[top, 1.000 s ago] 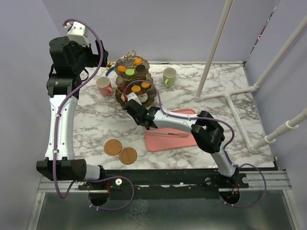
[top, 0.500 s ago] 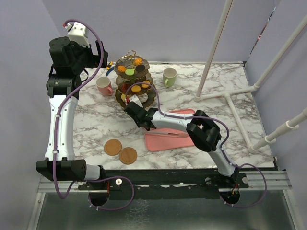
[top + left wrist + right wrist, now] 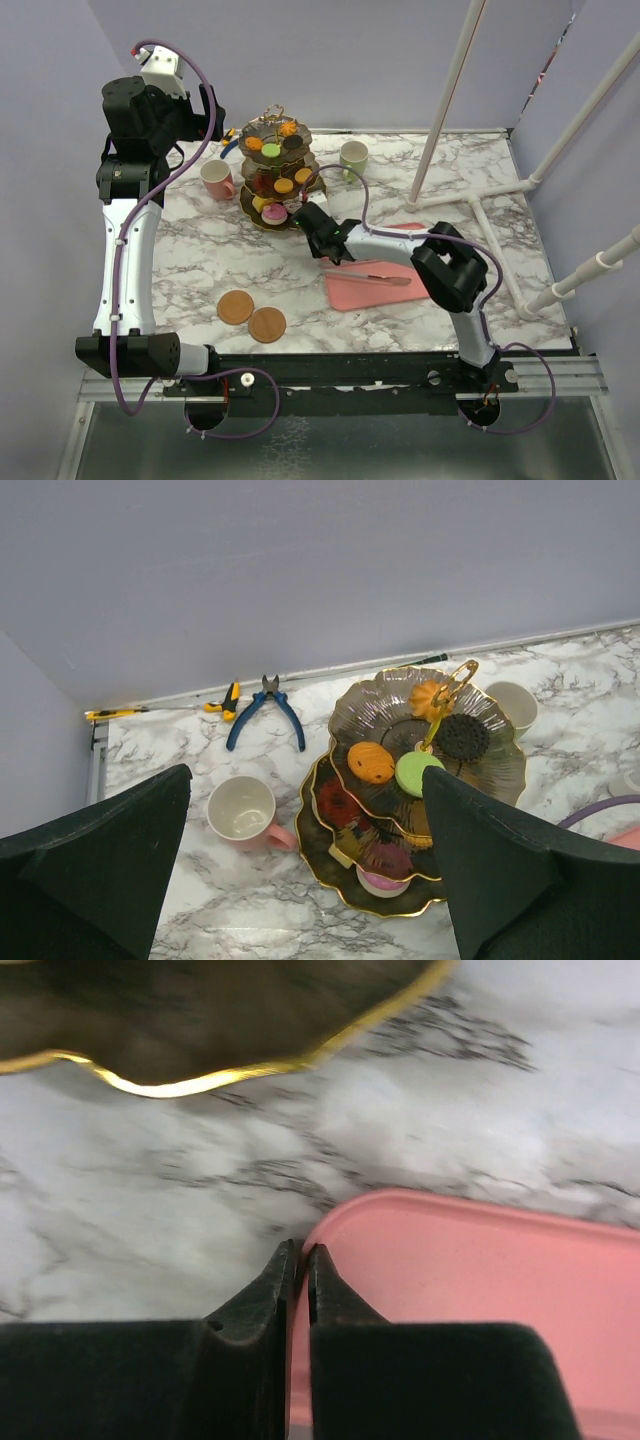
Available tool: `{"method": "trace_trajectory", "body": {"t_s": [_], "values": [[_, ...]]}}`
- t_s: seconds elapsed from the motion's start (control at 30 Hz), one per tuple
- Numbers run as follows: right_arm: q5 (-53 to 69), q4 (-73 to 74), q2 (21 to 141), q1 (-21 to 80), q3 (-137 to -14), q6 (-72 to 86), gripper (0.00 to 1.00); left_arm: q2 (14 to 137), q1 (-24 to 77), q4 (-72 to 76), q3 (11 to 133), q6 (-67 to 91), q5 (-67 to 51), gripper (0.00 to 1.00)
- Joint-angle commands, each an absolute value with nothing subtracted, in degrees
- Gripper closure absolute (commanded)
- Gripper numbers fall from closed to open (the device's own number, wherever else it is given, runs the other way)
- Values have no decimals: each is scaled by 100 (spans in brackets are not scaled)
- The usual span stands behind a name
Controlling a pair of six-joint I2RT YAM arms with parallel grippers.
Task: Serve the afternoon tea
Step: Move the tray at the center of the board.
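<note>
Here the stand [image 3: 276, 172] sits toward the back of the marble table [image 3: 200, 260], its tiers loaded with pastries [image 3: 371, 762] in orange, green, pink and dark brown. The pink mug [image 3: 215, 180] stands just left of the stand, not touching it. The green mug [image 3: 352, 158] stands to the stand's right, a little farther off. Two coasters [image 3: 236, 307] lie side by side well in front of the stand, with nothing on them. The left claw [image 3: 305, 780] hangs high above and left of the stand, jaws wide apart and empty. The right claw [image 3: 298, 1252] is low, just in front of the stand's bottom tier. Its fingers are pressed together at the corner of the tray [image 3: 385, 288], which lies front-right of the stand; whether they nip the tray's rim cannot be told
</note>
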State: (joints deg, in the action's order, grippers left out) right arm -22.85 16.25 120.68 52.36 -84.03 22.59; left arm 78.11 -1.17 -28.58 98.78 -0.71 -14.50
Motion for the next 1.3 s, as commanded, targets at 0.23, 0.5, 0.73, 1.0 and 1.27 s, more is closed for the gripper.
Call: {"method": "trace_trajectory", "body": {"t_s": [0.23,0.5,0.73,1.0,1.27], "values": [[-2320,1494,10694,4437,-6634,2216,96,7757,-167,-2856,9969,-79,-1432,1],[-2611,1592,10478,4420,-7025,2466,80,7708,-167,-2848,9904,-88,-1444,1],[-1674,629,9674,5095,-6887,1626,22,7698,-163,-2902,9752,-201,-1413,1],[-847,-319,9901,6720,-6559,-183,0,7752,-168,-3000,9619,-295,-1419,1],[-935,-606,10554,7133,-6281,-492,28,7591,-167,-3187,9190,-858,-1379,1]]}}
